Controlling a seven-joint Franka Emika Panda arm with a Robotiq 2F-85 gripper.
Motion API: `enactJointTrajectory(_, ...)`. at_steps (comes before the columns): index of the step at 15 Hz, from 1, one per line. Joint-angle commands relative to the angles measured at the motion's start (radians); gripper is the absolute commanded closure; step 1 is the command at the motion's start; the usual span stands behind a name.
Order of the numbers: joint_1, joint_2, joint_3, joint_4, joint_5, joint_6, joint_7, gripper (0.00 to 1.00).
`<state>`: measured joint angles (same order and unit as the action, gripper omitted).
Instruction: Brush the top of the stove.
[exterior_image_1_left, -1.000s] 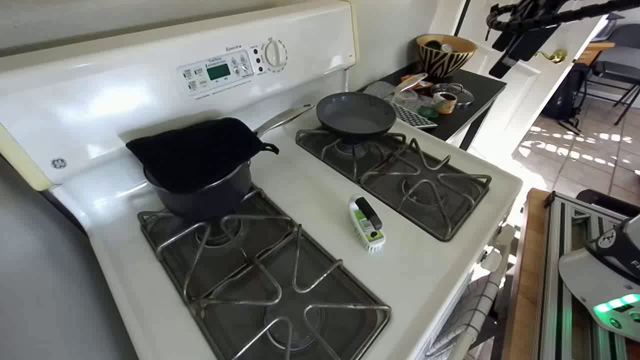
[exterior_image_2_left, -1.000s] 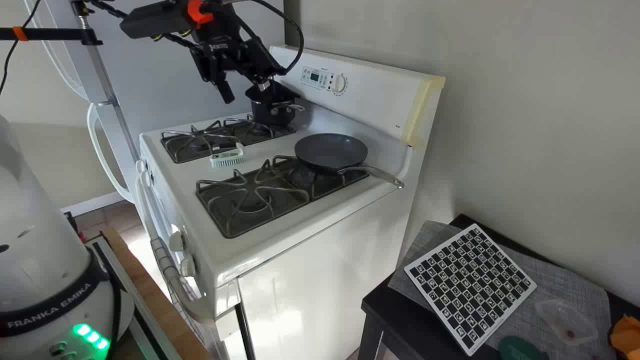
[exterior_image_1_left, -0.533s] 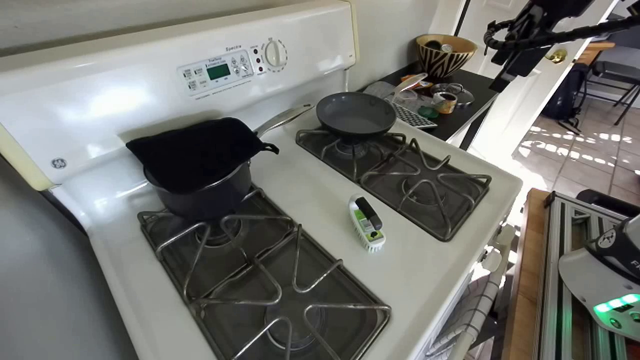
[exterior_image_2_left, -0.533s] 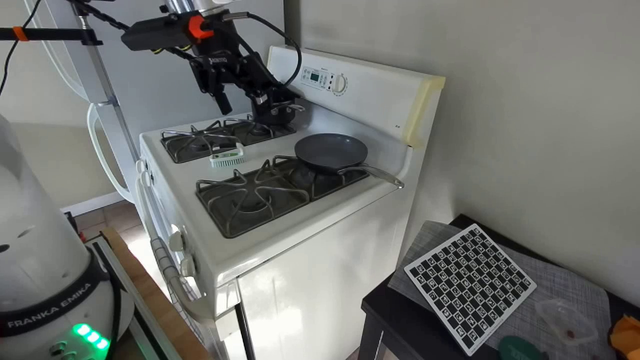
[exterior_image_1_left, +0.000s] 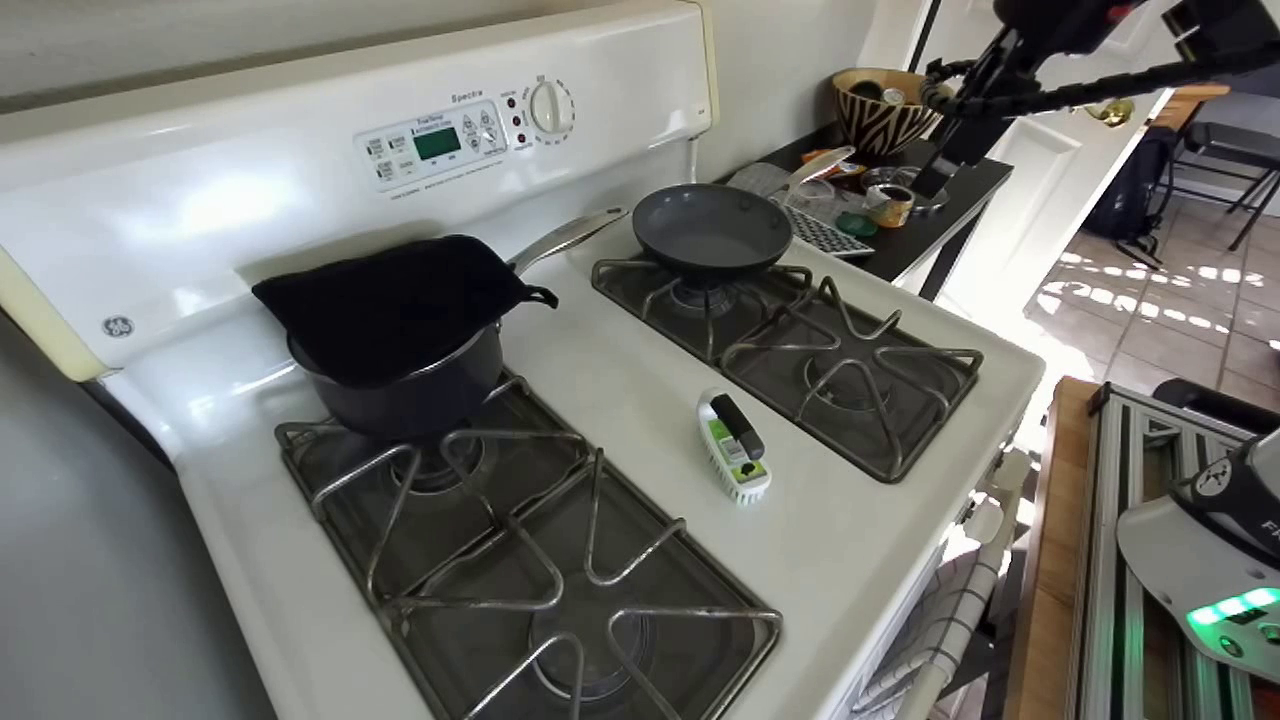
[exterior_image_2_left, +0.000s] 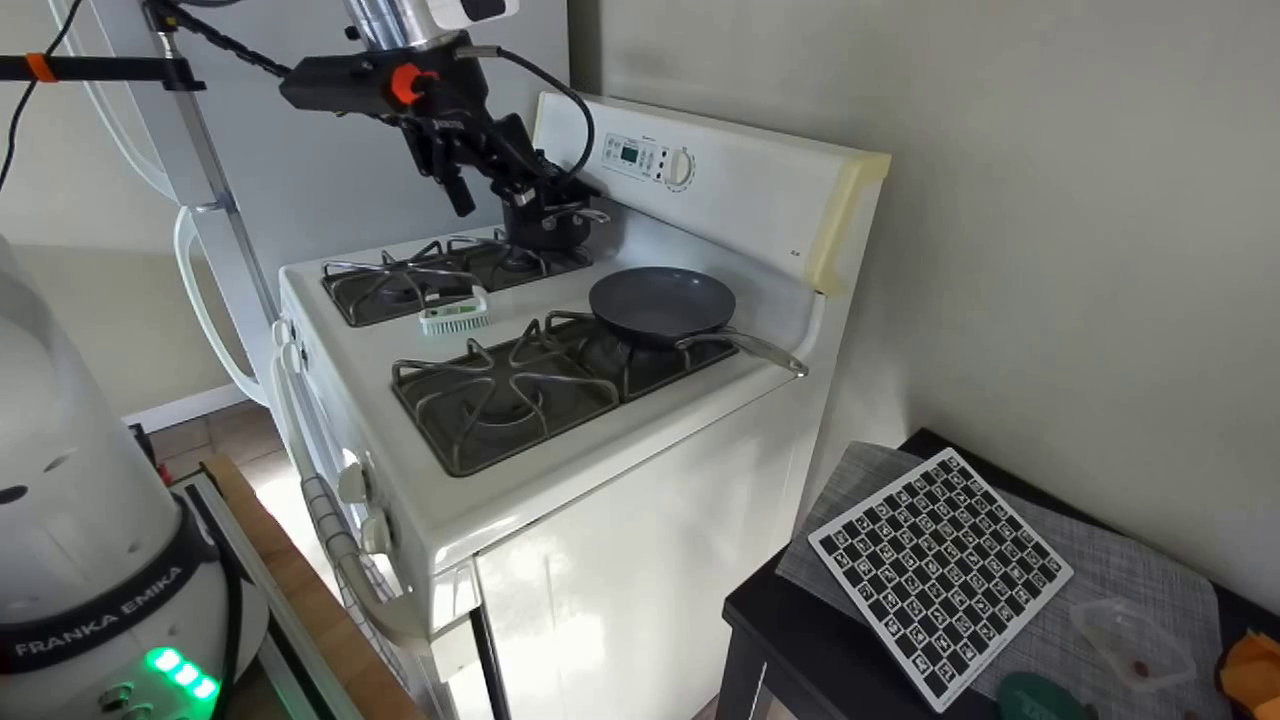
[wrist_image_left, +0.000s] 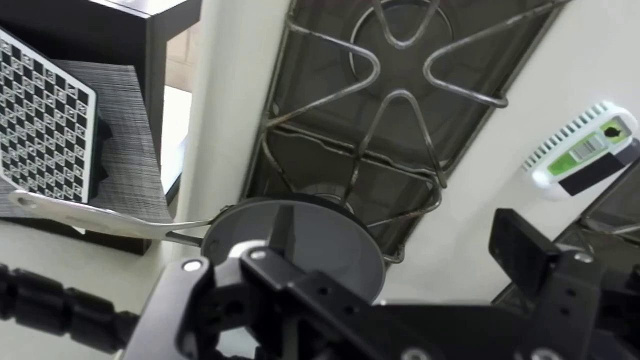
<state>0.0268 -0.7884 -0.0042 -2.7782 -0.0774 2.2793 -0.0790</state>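
My gripper (wrist_image_left: 402, 239) was unclenched, its two fingers (wrist_image_left: 522, 255) spread well apart, and it hung in the air over the top of the stove (exterior_image_1_left: 620, 400). In the wrist view one finger crossed in front of the dark skillet (wrist_image_left: 335, 245), while the brush (wrist_image_left: 582, 150) showed close past the tip of the other. The brush rested on the plain white centre strip (wrist_image_left: 450, 240), bristles down and dark grip uppermost, between the two black grate sections (exterior_image_1_left: 850, 360) and clear of both. The skillet sat at the rear of one section, its metal handle reaching out toward a dark side table (exterior_image_2_left: 785, 620). At the rear of the other stood a saucepan (exterior_image_1_left: 420, 390) with its handle pointing to the skillet's side; a black square-edged piece (exterior_image_1_left: 400, 300) lay across its mouth, perhaps a cloth, though it was too dark for me to make out. Behind both pans rose the white control panel (exterior_image_1_left: 380, 165) with its green display (exterior_image_1_left: 437, 144) and round knob (exterior_image_1_left: 547, 107). On the side table, in both exterior views, lay a board (exterior_image_2_left: 940, 580) patterned in black and white over a grey mat (exterior_image_2_left: 1130, 570), and farther along stood a striped wooden bowl (exterior_image_1_left: 880, 115). A checked towel (exterior_image_1_left: 930, 630) hung from the oven handle (exterior_image_2_left: 290, 420), near my white base (exterior_image_2_left: 80, 500) with its green lights (exterior_image_2_left: 183, 672).
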Motion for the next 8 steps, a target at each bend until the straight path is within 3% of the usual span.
enactJointTrajectory(1, 0.063, 0.141, 0.028, 0.021, 0.100, 0.095, 0.073, 0.00)
enactJointTrajectory(4, 0.106, 0.256, 0.057, 0.053, 0.152, 0.167, 0.095, 0.00)
enactJointTrajectory(8, 0.127, 0.398, 0.108, 0.121, 0.212, 0.159, 0.194, 0.00)
